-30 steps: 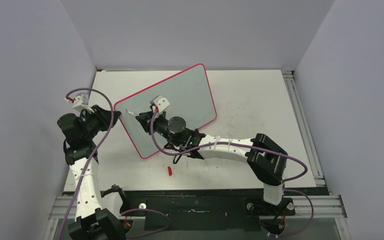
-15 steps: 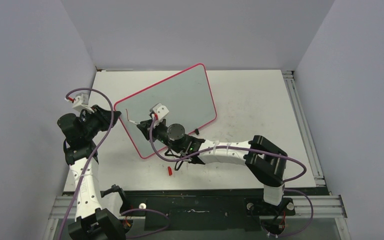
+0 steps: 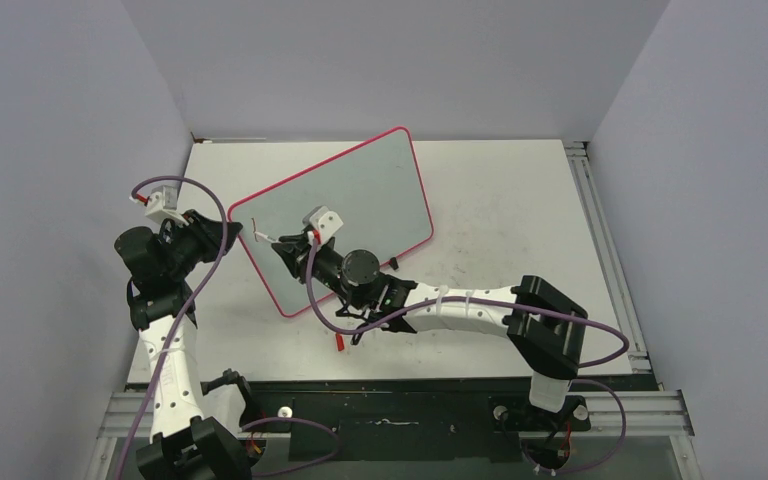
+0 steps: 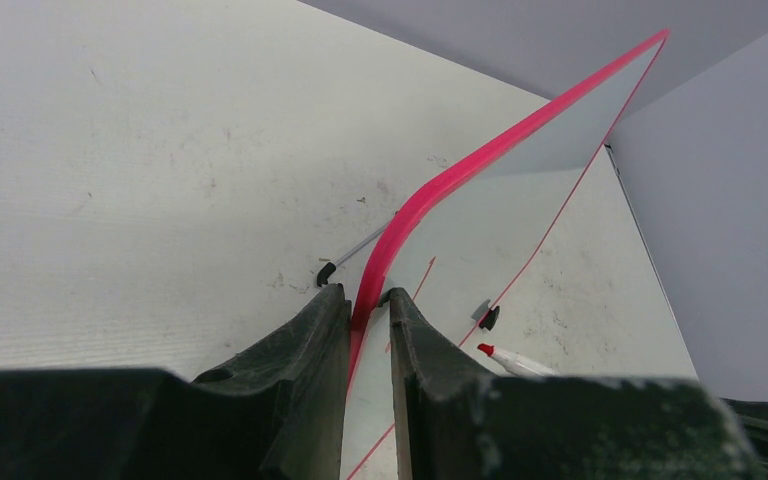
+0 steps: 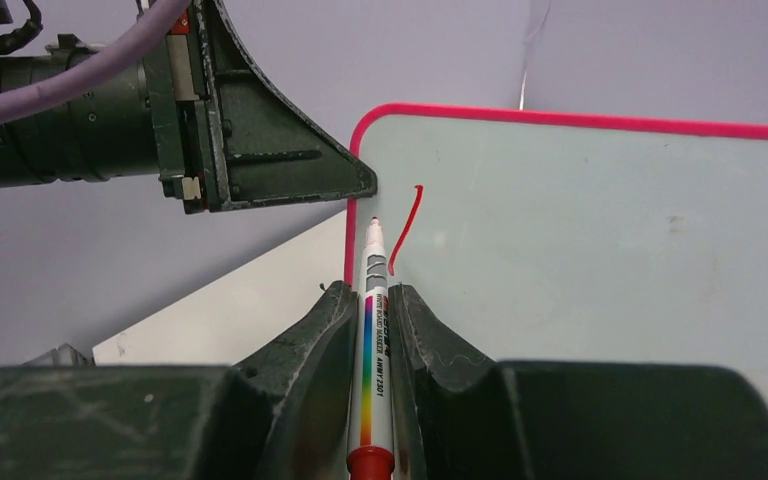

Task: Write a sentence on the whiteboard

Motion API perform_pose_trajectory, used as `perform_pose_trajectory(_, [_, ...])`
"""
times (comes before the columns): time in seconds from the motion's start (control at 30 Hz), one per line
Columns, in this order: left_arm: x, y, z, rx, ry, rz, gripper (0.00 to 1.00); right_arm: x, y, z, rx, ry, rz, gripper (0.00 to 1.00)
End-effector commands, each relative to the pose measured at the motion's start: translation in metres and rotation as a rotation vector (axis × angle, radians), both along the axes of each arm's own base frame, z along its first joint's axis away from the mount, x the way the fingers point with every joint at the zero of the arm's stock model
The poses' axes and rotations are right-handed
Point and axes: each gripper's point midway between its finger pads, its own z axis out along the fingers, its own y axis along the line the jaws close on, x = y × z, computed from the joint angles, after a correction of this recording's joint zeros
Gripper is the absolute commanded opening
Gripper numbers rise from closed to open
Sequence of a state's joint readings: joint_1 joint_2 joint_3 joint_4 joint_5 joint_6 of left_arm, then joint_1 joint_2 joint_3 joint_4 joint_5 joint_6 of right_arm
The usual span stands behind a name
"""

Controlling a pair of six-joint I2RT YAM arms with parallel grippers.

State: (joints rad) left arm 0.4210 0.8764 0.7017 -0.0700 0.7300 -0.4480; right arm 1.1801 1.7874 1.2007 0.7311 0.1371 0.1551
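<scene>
The whiteboard [image 3: 360, 195], pale grey with a red-pink rim, stands tilted on the table. My left gripper [image 3: 232, 228] is shut on its left corner, the rim pinched between the jaws [image 4: 368, 308]. My right gripper [image 3: 286, 246] is shut on a white marker [image 5: 373, 300] with a rainbow stripe. The marker's red tip is a little off the board face near that same corner. Beside the tip is a short curved red stroke [image 5: 407, 228]. In the left wrist view the marker tip [image 4: 505, 358] shows past the board [image 4: 500, 220].
A red marker cap [image 3: 340, 342] lies on the table in front of the board, near the right forearm. Two black clip feet [image 4: 489, 318] [image 4: 325, 272] rest on the table under the board. Grey walls enclose the table on three sides.
The right arm has shifted toward the near side and its elbow has swung right, drawing the marker tip a little down the board. The left gripper and board have stayed put.
</scene>
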Motion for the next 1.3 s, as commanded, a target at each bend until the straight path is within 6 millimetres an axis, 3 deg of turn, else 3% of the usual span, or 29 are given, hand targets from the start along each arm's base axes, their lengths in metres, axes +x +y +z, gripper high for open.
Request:
perform_pose_trajectory(0.0, [0.001,0.001,0.009,0.023,-0.04,-0.003,0.18,0.006,-0.002,0.052,0.101,-0.081,-0.039,0.05])
perform_pose_trajectory(1.27, [0.001,0.001,0.01,0.023,-0.043,-0.006,0.18,0.03,0.021,0.029,0.068,-0.068,-0.087,0.05])
